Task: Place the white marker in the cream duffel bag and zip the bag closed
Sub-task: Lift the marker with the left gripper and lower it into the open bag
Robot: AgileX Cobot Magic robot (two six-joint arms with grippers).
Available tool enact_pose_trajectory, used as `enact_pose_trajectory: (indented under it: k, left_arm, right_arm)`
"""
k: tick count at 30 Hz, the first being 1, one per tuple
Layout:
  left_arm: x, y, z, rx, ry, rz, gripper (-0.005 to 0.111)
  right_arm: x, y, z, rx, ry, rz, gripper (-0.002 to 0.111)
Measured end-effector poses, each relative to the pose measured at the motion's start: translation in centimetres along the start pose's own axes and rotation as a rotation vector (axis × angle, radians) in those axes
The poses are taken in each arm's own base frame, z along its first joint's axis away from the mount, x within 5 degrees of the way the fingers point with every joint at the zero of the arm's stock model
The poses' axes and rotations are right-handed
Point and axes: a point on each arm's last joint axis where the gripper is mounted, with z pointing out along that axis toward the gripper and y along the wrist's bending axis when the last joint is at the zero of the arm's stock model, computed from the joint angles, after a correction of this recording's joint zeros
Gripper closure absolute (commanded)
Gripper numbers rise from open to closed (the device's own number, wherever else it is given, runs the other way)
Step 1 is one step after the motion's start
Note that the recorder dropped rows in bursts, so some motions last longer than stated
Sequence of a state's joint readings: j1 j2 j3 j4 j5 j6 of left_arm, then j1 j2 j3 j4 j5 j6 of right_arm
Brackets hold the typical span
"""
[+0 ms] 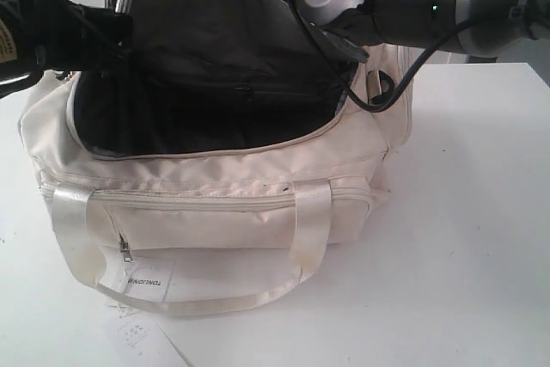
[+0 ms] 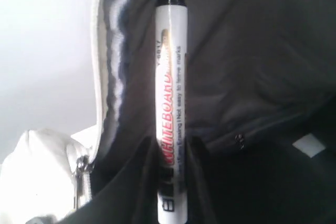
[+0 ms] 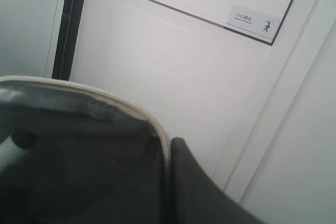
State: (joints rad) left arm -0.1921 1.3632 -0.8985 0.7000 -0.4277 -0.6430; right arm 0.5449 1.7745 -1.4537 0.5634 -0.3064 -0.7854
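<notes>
The cream duffel bag (image 1: 215, 204) sits on the white surface (image 1: 464, 212), set back toward its far edge. Its mouth is unzipped with the dark lining showing, and a paper tag (image 1: 148, 285) hangs at the front.

At the left wrist, the left tool (image 2: 170, 153) is clamped on the white marker (image 2: 170, 77). The marker's dark cap end is over the lining, just beside the zipper edge (image 2: 100, 77).

At the right wrist, the right tool (image 3: 170, 182) is pinched closed on the bag's cream rim (image 3: 105, 95).

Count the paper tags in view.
2. One tag hangs on the front of the cream duffel bag; another tag lies on the table before it. Others may be hidden.
</notes>
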Motion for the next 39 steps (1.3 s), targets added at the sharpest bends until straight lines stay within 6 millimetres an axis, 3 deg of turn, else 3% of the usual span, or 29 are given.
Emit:
enact_pose_trajectory:
  k: [6,14,16,22,25,32,39]
  left_arm:
    - [-0.3,-0.4,0.6,0.064,-0.105,-0.041,0.107]
    - [0.6,-0.7,1.7,0.103,-0.118,-0.076,0.104]
    - [1.0,-0.7,2.1,0.107,-0.102,-0.071,0.095]
    - [1.5,-0.8,2.5,0.116,-0.081,-0.055,0.054]
    - [1.5,-0.8,2.5,0.119,-0.086,-0.058,0.045]
    - [1.7,-0.8,2.3,0.119,-0.032,-0.129,0.053]
    - [0.9,-0.8,0.2,0.1,0.06,-0.081,0.094]
  right_arm:
    - [0.0,0.0,0.0,0.001,-0.001,0.0,0.108]
    - [0.0,0.0,0.0,0.001,-0.001,0.0,0.108]
    - [0.0,0.0,0.0,0.001,-0.001,0.0,0.108]
    - [0.0,0.0,0.0,0.001,-0.001,0.0,0.108]
    - [0.0,0.0,0.0,0.001,-0.001,0.0,0.108]
    - [0.0,0.0,0.0,0.001,-0.001,0.0,0.108]
    - [0.0,0.0,0.0,0.001,-0.001,0.0,0.108]
